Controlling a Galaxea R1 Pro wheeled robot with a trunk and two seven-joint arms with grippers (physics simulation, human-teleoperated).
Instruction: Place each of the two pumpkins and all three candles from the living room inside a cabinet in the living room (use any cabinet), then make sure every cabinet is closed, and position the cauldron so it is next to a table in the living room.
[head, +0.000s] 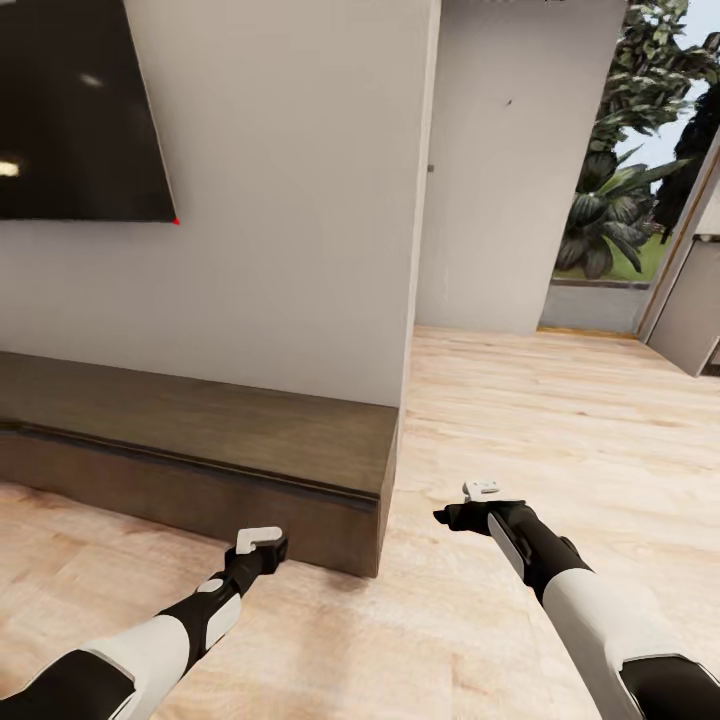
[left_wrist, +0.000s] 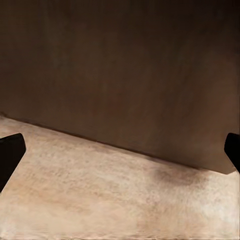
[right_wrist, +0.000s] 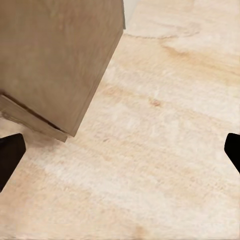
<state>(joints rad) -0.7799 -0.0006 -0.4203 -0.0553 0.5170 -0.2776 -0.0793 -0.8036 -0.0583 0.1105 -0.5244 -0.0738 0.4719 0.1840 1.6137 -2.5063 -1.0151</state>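
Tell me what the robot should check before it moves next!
1. Left tool empty: ok, fingers apart, nothing between them.
2. Right tool empty: ok, the cabinet's corner and floor ahead.
3. Cabinet closed: ok on the front seen, no drawer sticks out.
4. Left tool free of the cabinet front: cannot tell, it is very close.
5. Pumpkins and candles put away: cannot tell.

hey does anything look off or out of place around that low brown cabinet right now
Nothing stands out. The cabinet sits flush against the wall, its front shut and top bare. Both grippers, left and right, are open and hold nothing above the wood floor.
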